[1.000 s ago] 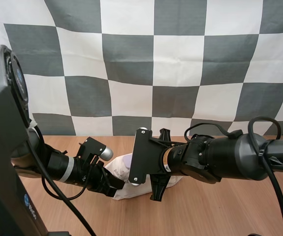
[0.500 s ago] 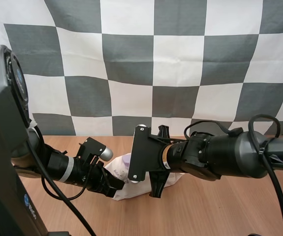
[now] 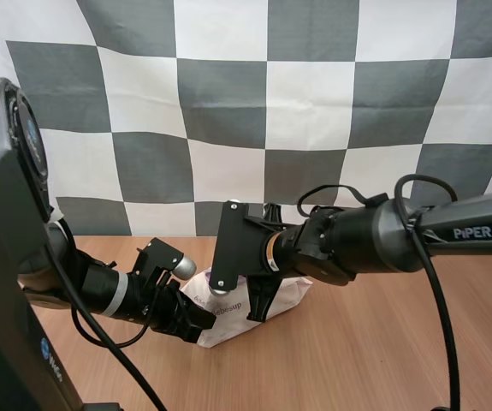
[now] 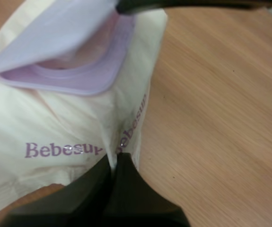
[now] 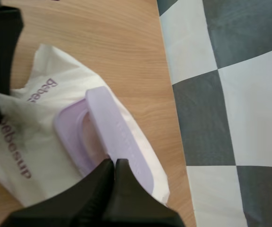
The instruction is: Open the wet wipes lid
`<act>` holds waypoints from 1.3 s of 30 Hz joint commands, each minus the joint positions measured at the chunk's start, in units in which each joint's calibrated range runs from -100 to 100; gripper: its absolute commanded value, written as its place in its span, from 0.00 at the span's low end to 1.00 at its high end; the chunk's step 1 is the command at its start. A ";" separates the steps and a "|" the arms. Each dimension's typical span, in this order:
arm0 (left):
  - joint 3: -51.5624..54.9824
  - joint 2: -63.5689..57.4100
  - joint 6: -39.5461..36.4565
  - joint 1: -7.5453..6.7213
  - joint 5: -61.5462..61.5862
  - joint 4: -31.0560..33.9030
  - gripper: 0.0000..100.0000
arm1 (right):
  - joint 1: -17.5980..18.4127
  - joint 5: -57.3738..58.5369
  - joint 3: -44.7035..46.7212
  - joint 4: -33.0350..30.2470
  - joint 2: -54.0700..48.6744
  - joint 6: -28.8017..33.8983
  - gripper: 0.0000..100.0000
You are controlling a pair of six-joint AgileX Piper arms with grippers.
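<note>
On the wooden table point(image 3: 382, 360), close to its back edge: cream pack of wet wipes point(image 3: 228, 324), lettered "Bebesup". Pinched at a crease in the wrapper, right by the lettering, by the left claw point(image 4: 114, 163), fingers pressed together on the fold. Lilac lid point(image 5: 119, 137) tilted up off its lilac frame, partly open. Right claw point(image 5: 112, 163) closed into one dark wedge, tips pinching the lid's raised edge. From above, black plate on the right wrist across the pack's top, blocking sight of the lid.
</note>
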 commanded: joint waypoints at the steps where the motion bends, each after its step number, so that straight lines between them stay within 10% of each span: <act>1: 0.06 0.09 0.98 -0.05 0.06 1.11 0.00 | -0.98 0.32 -3.42 -0.01 2.25 0.01 0.00; 30: 0.06 0.09 0.98 -0.05 0.06 1.96 0.00 | -3.74 -0.31 -15.69 -0.50 20.13 0.01 0.00; 33: 0.06 -0.69 0.98 -0.05 0.06 1.96 0.13 | -3.74 2.95 -15.69 0.16 19.42 0.01 0.00; 39: -0.57 -8.65 -4.45 0.02 0.06 1.92 0.79 | -3.74 9.98 -15.69 1.70 14.19 5.02 0.74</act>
